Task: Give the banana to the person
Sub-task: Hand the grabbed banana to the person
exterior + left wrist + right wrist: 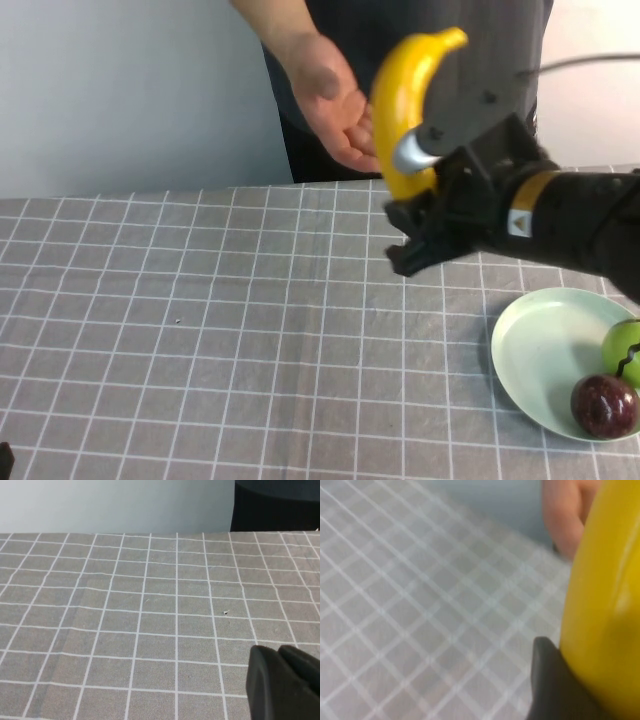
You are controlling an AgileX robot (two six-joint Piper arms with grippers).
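Observation:
The yellow banana [400, 105] stands almost upright, held well above the table at the back right by my right gripper [420, 160], which is shut on its lower part. The person [420, 40] stands behind the table in a dark shirt, with an open hand [335, 105] held out just left of the banana, close to it. In the right wrist view the banana [605, 600] fills one side, against one dark finger [547, 680], with the person's hand [565, 520] beyond it. My left gripper [280, 667] is shut and empty, well above the cloth; the high view does not show it.
A pale green plate [535, 350] at the right front holds a green apple [625, 345] and a dark purple round fruit [604, 405]. A grey checked cloth [220, 330] covers the table. A pale wall stands behind.

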